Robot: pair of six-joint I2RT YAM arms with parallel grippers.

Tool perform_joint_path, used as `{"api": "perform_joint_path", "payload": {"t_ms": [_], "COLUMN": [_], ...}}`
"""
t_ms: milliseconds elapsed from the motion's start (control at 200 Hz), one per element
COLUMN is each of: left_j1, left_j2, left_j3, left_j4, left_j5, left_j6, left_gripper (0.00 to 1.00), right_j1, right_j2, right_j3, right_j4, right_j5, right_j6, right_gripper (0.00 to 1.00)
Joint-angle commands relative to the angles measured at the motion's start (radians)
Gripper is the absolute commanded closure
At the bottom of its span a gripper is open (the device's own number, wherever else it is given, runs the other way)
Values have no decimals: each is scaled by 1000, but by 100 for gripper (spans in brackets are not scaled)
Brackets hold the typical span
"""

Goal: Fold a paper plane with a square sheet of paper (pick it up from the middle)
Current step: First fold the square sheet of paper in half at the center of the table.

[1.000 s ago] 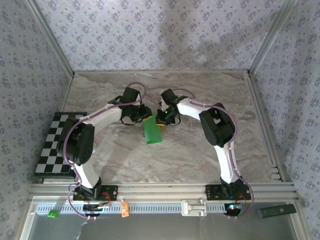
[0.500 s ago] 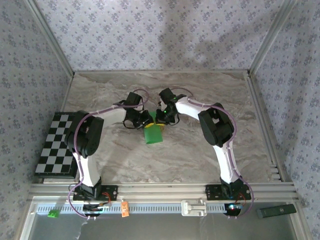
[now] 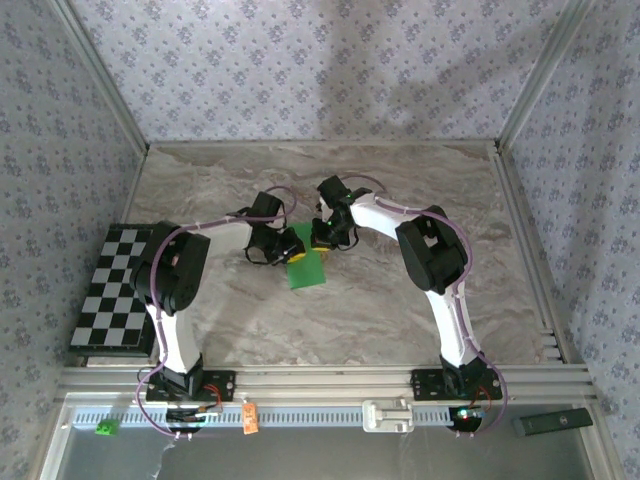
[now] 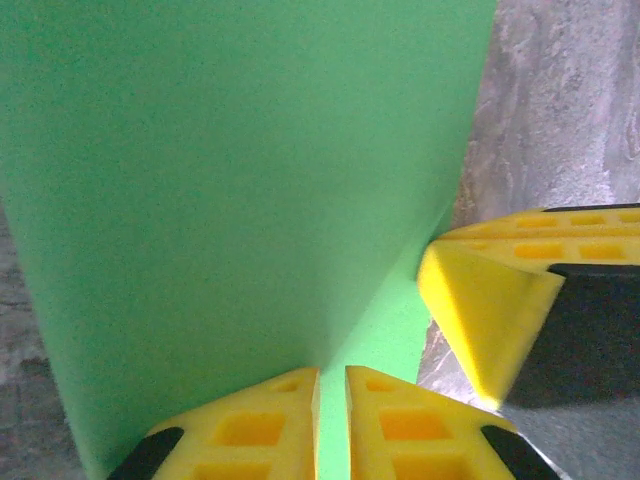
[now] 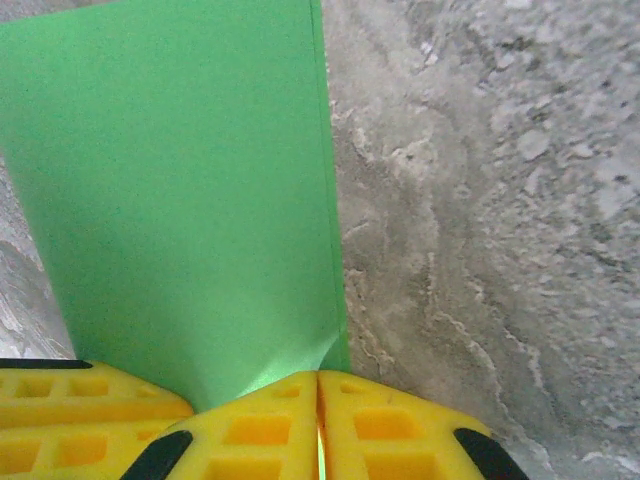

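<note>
Seemingly mid-crease, the left pincer (image 3: 286,245) is sliding, slightly open, over the middle of the square sheet of paper (image 3: 305,268), doubled and lying at the middle of the bench (image 3: 390,310), while the right pincer (image 3: 319,238) is at the sheet's right edge just beside, so the next move is probably calling for flattening the fold without slipping.

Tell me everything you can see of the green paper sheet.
The square sheet of paper is plain bright green, matte and thin, showing here as a narrow rectangle, apparently folded double. It lies over the marbled table's middle. Its middle is pressed by the left gripper, and the right gripper is at its right edge, close beside.
</note>
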Motion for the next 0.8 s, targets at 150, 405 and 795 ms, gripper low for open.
{"api": "perform_joint_path", "payload": {"t_ms": [150,405,795], "left_j1": [5,13,20], "left_j2": [6,-24,-101], "left_j3": [-43,-103,-182], "left_j4": [10,22,2], "left_j5": [-36,-58,-65], "left_j6": [-23,-38,-51], "left_gripper": [85,85,85], "right_j1": [-6,-4,-1], "right_j2": [104,125,135], "right_j3": [-36,-25,-13], "right_j4": [-136,-171,-189], "right_j5": [177,238,281], "right_j6": [-18,-28,-36], "right_gripper": [90,90,91]}}
